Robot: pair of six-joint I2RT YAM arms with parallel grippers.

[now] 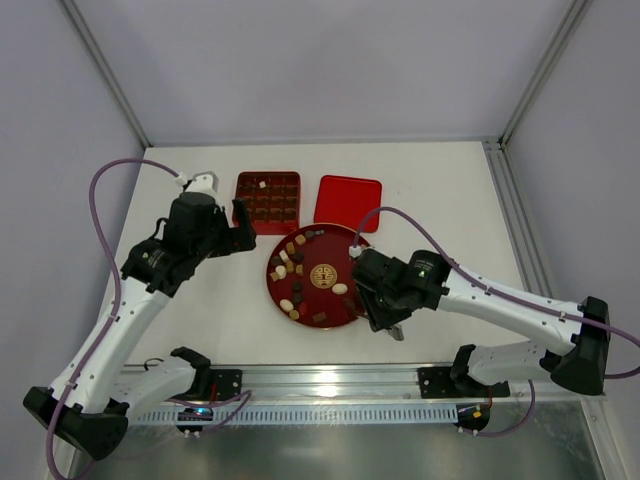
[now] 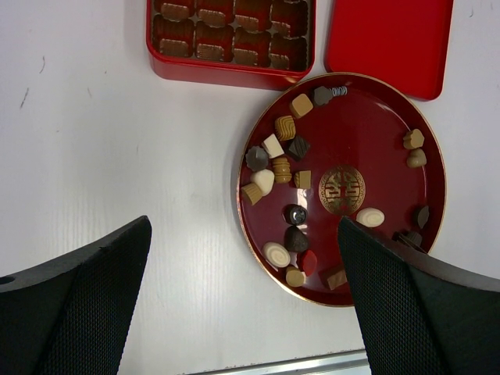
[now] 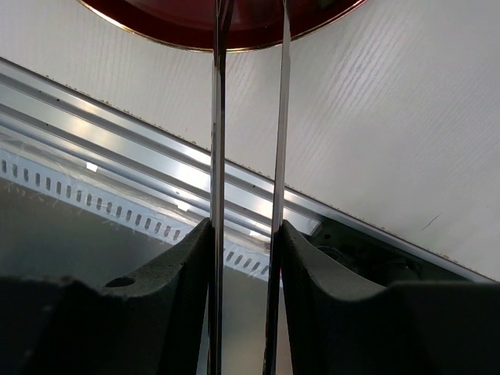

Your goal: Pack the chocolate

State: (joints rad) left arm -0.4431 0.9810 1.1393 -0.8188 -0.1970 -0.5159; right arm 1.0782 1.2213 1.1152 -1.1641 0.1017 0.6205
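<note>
Several pieces of chocolate (image 1: 295, 270), dark, tan and cream, lie on a round red plate (image 1: 272, 290), mostly on its left half (image 2: 281, 168). The square red box (image 1: 267, 200) with grid compartments stands behind the plate, with pieces in some cells (image 2: 211, 51). My left gripper (image 1: 240, 225) hangs open above the table left of the plate (image 2: 244, 226), nothing between its fingers. My right gripper (image 1: 378, 312) sits by the plate's near right rim, shut on thin metal tongs (image 3: 218, 117). The tong blades run past the plate's edge, over the plate; their tips are out of view.
The flat red lid (image 1: 348, 203) lies right of the box (image 2: 388, 43). A gold emblem (image 2: 341, 189) marks the plate's middle. A metal rail (image 1: 330, 378) runs along the table's near edge, just below the right gripper (image 3: 246, 230).
</note>
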